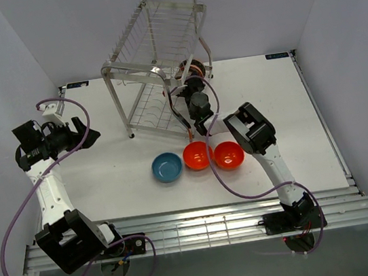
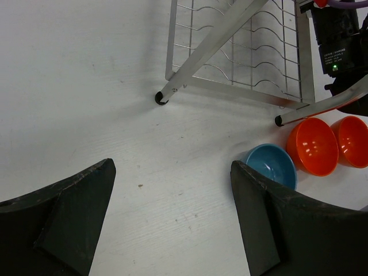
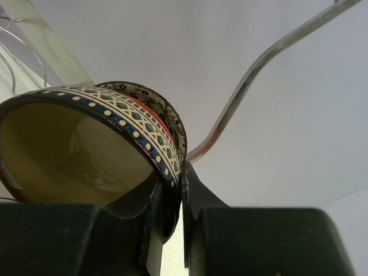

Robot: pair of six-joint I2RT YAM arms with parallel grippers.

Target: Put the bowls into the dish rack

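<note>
The right jaws pinch the rim of the brown bowl (image 3: pixel 86 144) at the right end of the rack (image 1: pixel 157 66), a patterned bowl (image 3: pixel 167 115) just behind it; the blue bowl (image 1: pixel 167 167) and two orange bowls (image 1: pixel 197 155) (image 1: pixel 228 155) sit empty on the table (image 1: pixel 290 109), and the left jaws hang wide apart.
</note>
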